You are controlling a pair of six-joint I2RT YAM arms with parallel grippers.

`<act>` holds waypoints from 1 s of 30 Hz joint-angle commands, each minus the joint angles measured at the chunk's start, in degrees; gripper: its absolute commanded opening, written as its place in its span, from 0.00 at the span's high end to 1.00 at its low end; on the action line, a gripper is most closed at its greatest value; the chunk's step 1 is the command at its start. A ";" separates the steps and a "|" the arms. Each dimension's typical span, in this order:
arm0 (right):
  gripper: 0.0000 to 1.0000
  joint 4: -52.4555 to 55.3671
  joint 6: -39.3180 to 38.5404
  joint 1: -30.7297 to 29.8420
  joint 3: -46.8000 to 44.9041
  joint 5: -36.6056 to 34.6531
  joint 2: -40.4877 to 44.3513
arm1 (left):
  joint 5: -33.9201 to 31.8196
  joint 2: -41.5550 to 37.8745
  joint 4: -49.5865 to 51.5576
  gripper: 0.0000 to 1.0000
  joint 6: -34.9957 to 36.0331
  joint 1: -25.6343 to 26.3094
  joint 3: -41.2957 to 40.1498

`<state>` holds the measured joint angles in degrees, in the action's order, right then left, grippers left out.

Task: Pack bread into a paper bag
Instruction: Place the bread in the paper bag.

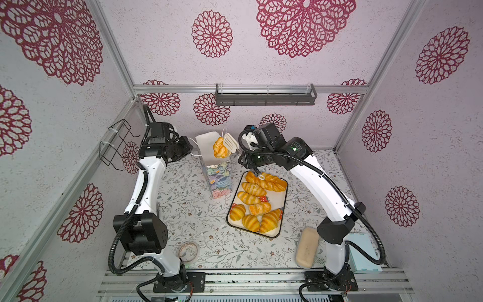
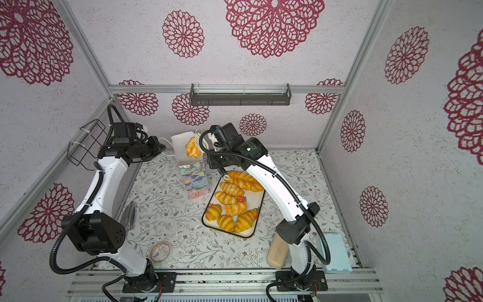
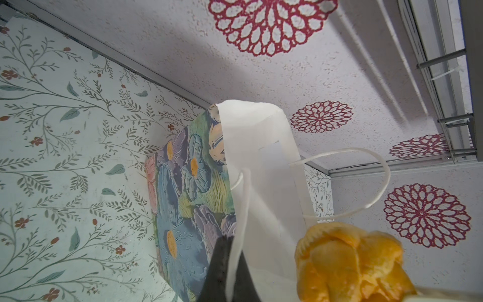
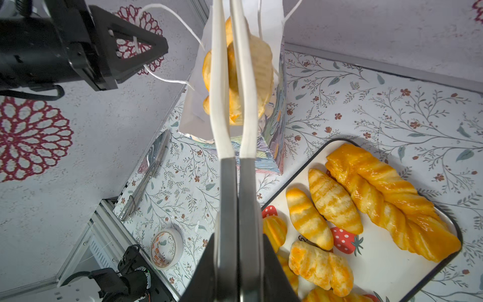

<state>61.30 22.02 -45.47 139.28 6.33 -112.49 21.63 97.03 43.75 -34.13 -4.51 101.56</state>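
Note:
The paper bag stands upright on the table left of the tray, with its white mouth open. My left gripper is shut on the bag's near white handle and holds it out to the left. My right gripper is shut on the steel handles of white-tipped tongs. The tongs clamp a knot bun right at the bag's mouth, partly inside it in the right wrist view. More bread lies on the white tray: a long twisted loaf, striped rolls and croissants.
A pale beige block and a light blue box lie by the right arm's base. A tape roll sits near the left arm's base, and a silvery packet lies by the left wall. A wire rack hangs there.

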 commanded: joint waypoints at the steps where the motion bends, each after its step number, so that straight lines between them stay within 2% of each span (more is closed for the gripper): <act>1: 1.00 -4.91 -0.32 -0.66 2.31 1.88 1.59 | 0.43 -0.18 -0.94 1.00 -0.32 -0.48 -0.64; 8: 0.99 -5.72 -0.18 -0.84 2.29 2.64 -0.51 | 0.79 -0.10 -0.99 1.00 -0.44 -0.58 -0.68; 18: 0.93 -6.45 -1.09 -0.60 2.46 3.60 -3.50 | 1.13 -0.09 -1.19 1.00 -0.76 -0.67 -0.81; 24: 0.74 -5.46 -1.48 -0.47 3.70 3.70 -3.57 | 1.15 -0.18 -1.19 1.00 -0.85 -0.75 -0.92; 28: 0.72 -4.80 -1.89 -0.40 3.80 3.13 -2.93 | 1.66 -0.18 -1.33 1.00 -1.28 -0.76 -0.93; 30: 0.67 -4.44 -1.96 -0.32 3.85 2.65 -2.49 | 1.84 -0.18 -1.39 1.00 -1.34 -0.74 -1.06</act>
<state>58.13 21.21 -45.91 140.79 9.28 -118.28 22.65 97.03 43.57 -34.98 -4.82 101.27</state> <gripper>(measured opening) 0.312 0.045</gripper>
